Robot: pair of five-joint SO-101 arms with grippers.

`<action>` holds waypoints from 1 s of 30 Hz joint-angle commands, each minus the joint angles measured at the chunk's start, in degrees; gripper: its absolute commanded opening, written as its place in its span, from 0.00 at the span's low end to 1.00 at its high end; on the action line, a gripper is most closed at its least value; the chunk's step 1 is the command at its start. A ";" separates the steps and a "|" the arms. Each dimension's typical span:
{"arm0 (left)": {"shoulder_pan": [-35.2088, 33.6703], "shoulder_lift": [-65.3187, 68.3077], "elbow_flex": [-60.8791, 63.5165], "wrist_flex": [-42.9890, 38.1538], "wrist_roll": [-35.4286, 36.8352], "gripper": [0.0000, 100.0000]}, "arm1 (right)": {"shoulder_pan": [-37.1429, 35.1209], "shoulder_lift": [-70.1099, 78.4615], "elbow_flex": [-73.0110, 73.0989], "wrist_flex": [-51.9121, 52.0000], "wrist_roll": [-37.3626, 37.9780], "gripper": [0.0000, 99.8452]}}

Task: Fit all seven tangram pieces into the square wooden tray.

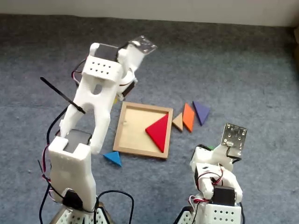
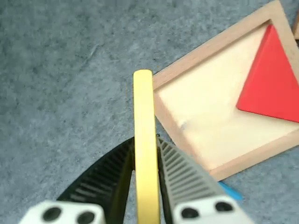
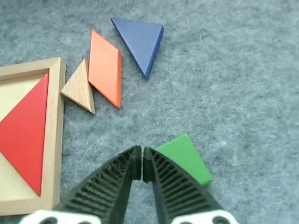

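Clamped edge-on in the left gripper, the flat yellow wooden piece may snag the left rim of the square wooden tray and tip; the right gripper is closed, empty.

Smooth bare-wood tray and matt red triangle on rough grey carpet

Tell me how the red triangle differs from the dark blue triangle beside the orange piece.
Size: the red triangle is clearly larger than the dark blue triangle.
Place: the red triangle sits inside the wooden tray, with its long edge along one rim. The dark blue triangle lies outside the tray on the grey carpet.
Colour: one is red, the other dark blue.
Both are triangles lying flat.
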 commanded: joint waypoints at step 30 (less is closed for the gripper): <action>16.57 -41.10 31.69 -6.68 -5.45 0.00 | 0.66 -0.22 6.64 0.22 0.79 0.02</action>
